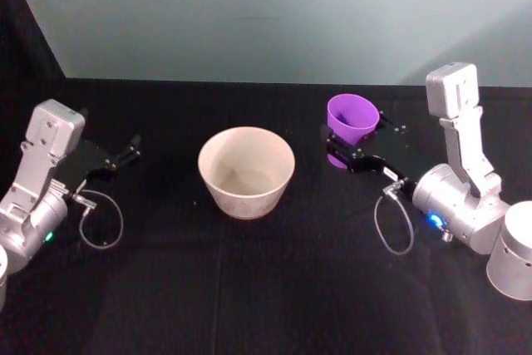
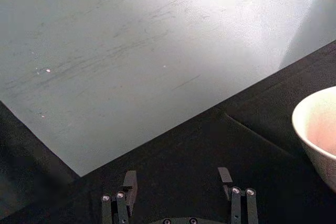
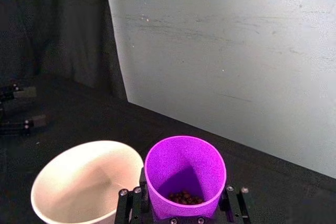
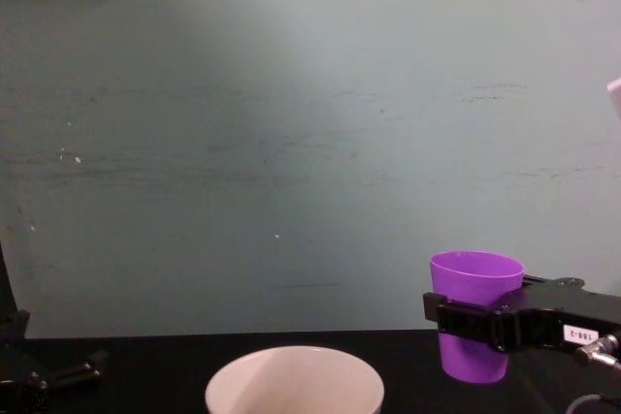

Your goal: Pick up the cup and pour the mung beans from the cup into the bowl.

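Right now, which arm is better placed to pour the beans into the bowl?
Right. The right gripper is shut on the cup, upright beside the bowl; the left gripper sits open and empty on the bowl's other side.

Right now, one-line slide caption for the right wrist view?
Right gripper shut on the upright purple cup, mung beans at its bottom, white bowl close beside.

The head view looks steeply down on the tabletop (image 1: 249, 305); the chest view looks low across it toward the far edge. The wrist views sit close behind the left end effector (image 2: 177, 176) and right end effector (image 3: 181, 199). All four share the bowl (image 1: 246, 195).
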You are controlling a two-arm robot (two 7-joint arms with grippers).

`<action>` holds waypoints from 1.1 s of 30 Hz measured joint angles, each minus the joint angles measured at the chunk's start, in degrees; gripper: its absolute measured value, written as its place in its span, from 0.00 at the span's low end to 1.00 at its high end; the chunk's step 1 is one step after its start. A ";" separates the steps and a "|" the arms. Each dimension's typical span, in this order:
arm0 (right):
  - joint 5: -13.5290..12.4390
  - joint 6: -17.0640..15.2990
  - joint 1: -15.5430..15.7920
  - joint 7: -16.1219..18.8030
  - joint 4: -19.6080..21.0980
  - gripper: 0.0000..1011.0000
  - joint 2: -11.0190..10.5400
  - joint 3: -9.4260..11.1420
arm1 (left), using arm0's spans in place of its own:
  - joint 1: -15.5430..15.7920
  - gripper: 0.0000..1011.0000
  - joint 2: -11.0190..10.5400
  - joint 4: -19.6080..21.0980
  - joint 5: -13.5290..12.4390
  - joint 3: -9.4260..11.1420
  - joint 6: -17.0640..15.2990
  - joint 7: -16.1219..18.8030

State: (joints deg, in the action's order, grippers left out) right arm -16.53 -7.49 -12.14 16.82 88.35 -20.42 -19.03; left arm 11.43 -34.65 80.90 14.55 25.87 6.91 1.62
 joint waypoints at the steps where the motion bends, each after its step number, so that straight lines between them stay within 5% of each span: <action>1: 0.00 0.00 0.00 0.00 0.00 0.71 0.00 0.00 | 0.00 0.99 0.00 0.00 0.00 0.00 0.00 0.00; 23: 0.17 0.01 0.00 0.00 0.02 0.71 0.00 0.00 | 0.00 0.99 0.00 0.00 0.00 0.00 0.00 0.00; 33: 10.04 0.05 -0.93 -2.62 2.37 0.71 -1.11 -3.04 | 0.00 0.99 0.00 0.00 -0.01 0.00 0.00 0.00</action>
State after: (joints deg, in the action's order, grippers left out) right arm -6.49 -7.44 -13.08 14.20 90.72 -21.52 -22.06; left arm 11.43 -34.65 80.90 14.55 25.86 6.91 1.62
